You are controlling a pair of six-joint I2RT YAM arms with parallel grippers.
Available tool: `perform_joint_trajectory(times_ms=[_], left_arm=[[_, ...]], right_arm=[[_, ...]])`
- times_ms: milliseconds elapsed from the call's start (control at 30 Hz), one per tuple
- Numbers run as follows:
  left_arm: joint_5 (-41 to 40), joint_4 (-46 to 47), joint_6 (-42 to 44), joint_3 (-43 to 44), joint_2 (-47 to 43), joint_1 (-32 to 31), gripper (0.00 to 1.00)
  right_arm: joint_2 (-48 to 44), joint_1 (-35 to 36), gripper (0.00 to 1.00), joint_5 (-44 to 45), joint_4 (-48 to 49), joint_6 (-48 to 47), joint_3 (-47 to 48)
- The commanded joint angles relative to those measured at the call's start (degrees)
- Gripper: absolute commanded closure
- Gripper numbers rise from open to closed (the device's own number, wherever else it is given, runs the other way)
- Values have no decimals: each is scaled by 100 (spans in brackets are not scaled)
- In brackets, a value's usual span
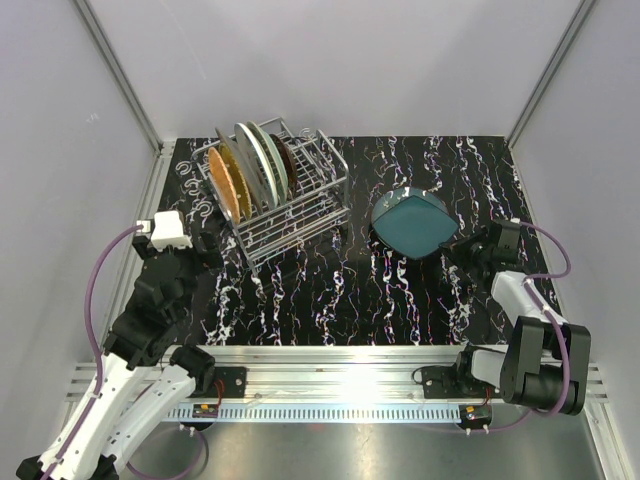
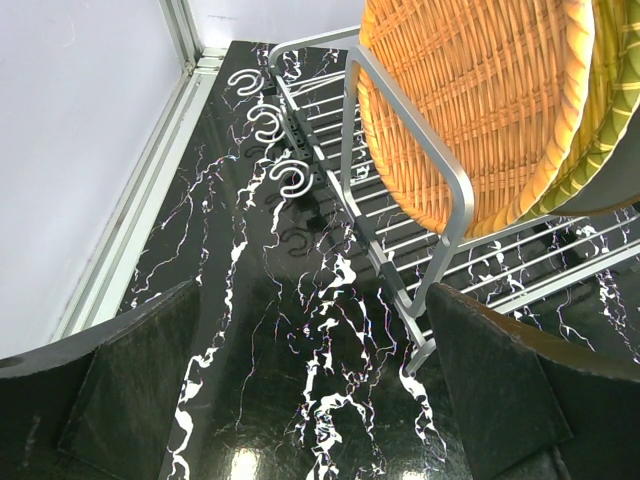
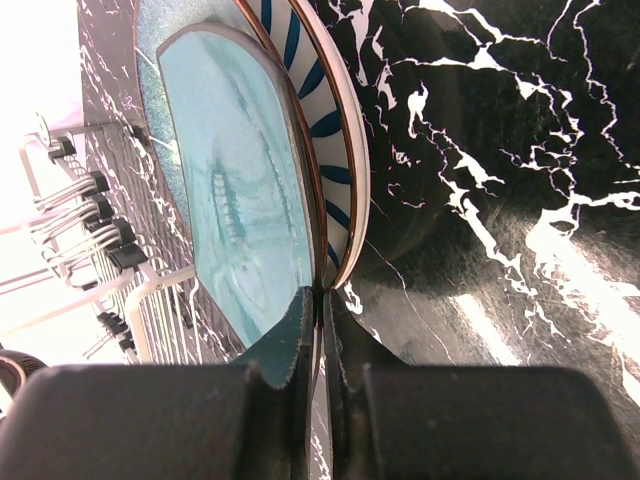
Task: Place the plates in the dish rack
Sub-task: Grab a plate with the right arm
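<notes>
Currently the right gripper [image 3: 318,305] is pinched tight on the rim of a teal plate [image 3: 240,190]. In the top view this plate stands tilted right of centre, well apart from the dish rack [image 1: 300,205]. A white striped surface [image 3: 335,150] with dark radial bars lies right against the back of that plate; whether it is a second plate I cannot tell. The rack sits in the upper left of the black marbled table [image 1: 330,300]. It holds the orange woven plate [image 1: 228,185] upright at its left end, with several more plates [image 1: 262,160] slotted behind. The left gripper [image 2: 312,300] hovers by the rack's lower-left corner, jaws spread wide, holding nothing.
</notes>
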Motion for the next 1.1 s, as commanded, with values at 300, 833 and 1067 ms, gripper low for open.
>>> perform_joint_trajectory(times_ms=[300, 833, 1067], left_arm=[[130, 253, -20, 41, -29, 17, 1], [95, 235, -20, 49, -64, 17, 1], [78, 235, -20, 41, -125, 17, 1]], right_arm=[[77, -31, 100, -407, 431, 29, -60], [-274, 285, 100, -1418, 545, -120, -156], [-344, 452, 100, -1577, 519, -261, -244]])
